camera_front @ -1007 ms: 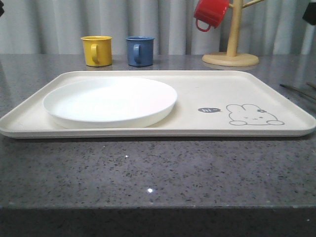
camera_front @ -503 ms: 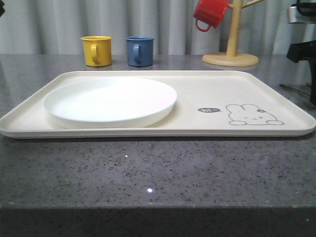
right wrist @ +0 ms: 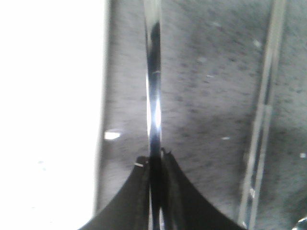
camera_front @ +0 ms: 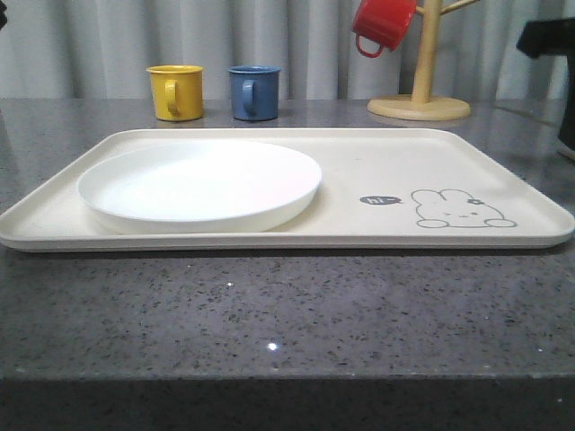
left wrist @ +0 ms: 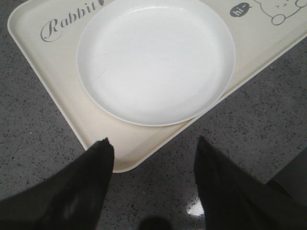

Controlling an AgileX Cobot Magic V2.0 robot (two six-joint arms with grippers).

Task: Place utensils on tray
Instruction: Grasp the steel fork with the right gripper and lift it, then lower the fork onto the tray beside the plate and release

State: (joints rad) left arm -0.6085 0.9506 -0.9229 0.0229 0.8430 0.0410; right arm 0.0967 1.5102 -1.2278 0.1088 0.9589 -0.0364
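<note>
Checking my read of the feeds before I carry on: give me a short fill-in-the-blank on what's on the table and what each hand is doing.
1. The round white plate sits on the cream ____.
2. The left hand hovers over the tray's corner with its fingers ____.
3. The right hand is shut on a slim shiny metal ____.
4. The mug hanging on the wooden mug stand is ____.

Missing words: tray; open; utensil; red

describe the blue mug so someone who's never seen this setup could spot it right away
Start at the big cream tray in the middle of the grey table, then look past its far edge toward the curtain. Two small mugs stand side by side there; the blue mug is the right one, beside a yellow mug, and stands on the table, unlike the hanging red mug.
</note>
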